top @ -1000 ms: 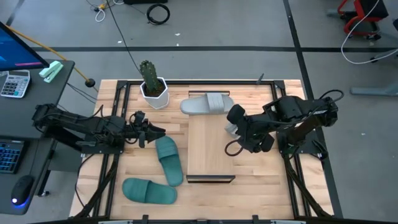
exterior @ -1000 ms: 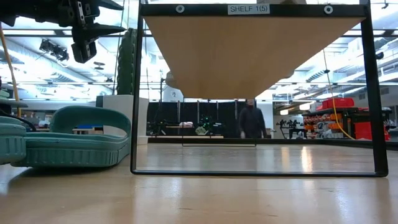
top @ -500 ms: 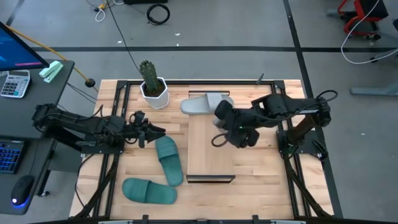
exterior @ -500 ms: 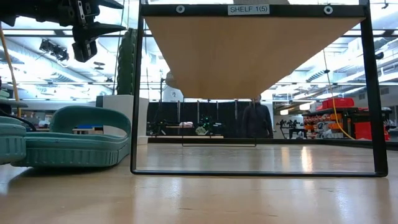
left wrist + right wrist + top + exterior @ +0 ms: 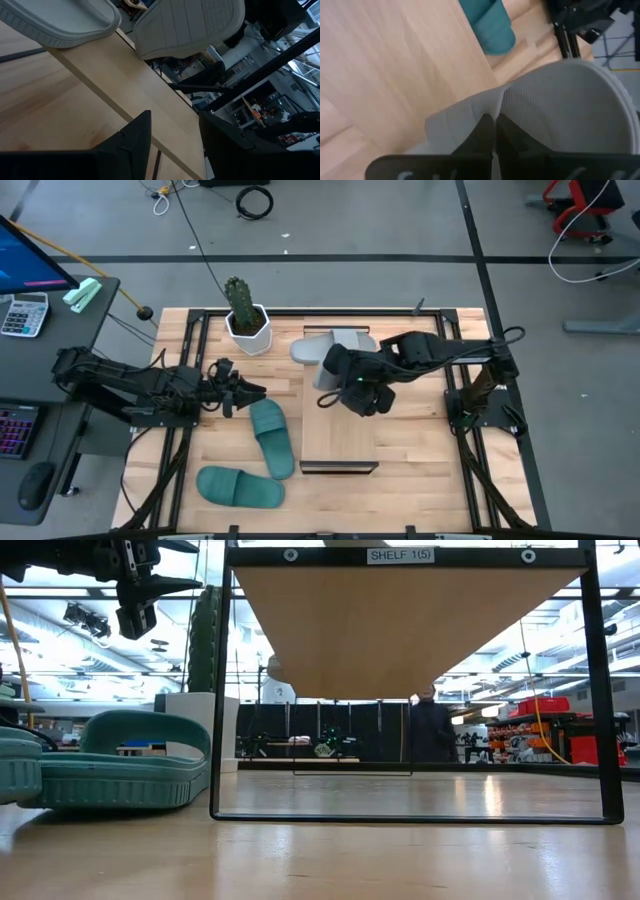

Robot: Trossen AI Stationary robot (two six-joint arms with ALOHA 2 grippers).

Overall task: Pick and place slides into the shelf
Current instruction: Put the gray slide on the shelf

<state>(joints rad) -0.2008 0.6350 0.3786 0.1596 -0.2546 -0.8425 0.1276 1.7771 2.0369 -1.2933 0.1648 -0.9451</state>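
Swung leftward across the shelf (image 5: 338,415) since a second ago: right end effector (image 5: 332,372), clamped on the strap of a grey slide (image 5: 555,120), carried above the shelf's far end. Second grey slide (image 5: 335,345) lying on the shelf, at its far end. Two teal slides (image 5: 272,435) and (image 5: 240,486) untouched left of it. Nothing under the shelf in the low view. Left end effector (image 5: 238,393) hovering near the teal pair, fingers apart. Three left to place.

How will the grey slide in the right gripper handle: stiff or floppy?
Probably soft: its strap puckers where the right gripper pinches it. Likely light, since that one pinch seems to carry the grey slide. It may swing when lowered.
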